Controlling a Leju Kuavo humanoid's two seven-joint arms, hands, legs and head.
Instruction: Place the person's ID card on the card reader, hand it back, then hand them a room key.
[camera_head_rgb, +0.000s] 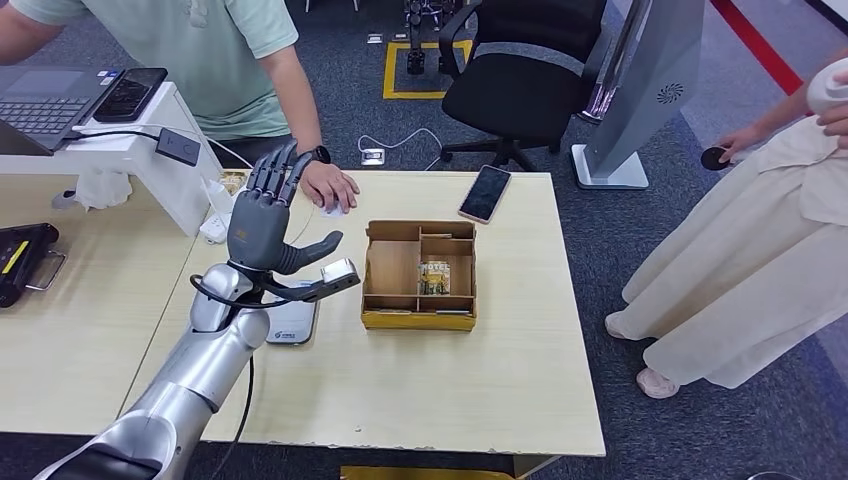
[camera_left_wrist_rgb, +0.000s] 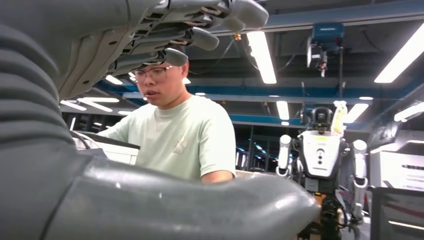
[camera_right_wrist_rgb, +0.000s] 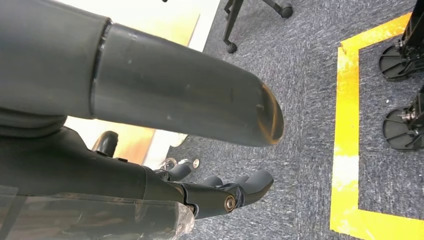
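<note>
Left robot hand raised over the worktop, open and empty — a person's hand rests beyond it.

The left robot hand (camera_head_rgb: 268, 222) stands upright above the pale wooden worktop (camera_head_rgb: 480, 380), fingers spread, thumb out to the side, holding nothing. Just under its wrist lies a white card reader (camera_head_rgb: 293, 325) flat on the worktop. The person's hand (camera_head_rgb: 330, 186) rests on the far edge, something small and white beneath it — whether that is the ID card I cannot tell. A wooden divided box (camera_head_rgb: 419, 275) sits beside the reader, small items in its middle compartment. The right robot hand (camera_right_wrist_rgb: 235, 192) hangs over grey carpet, fingers loosely extended, empty.
</note>
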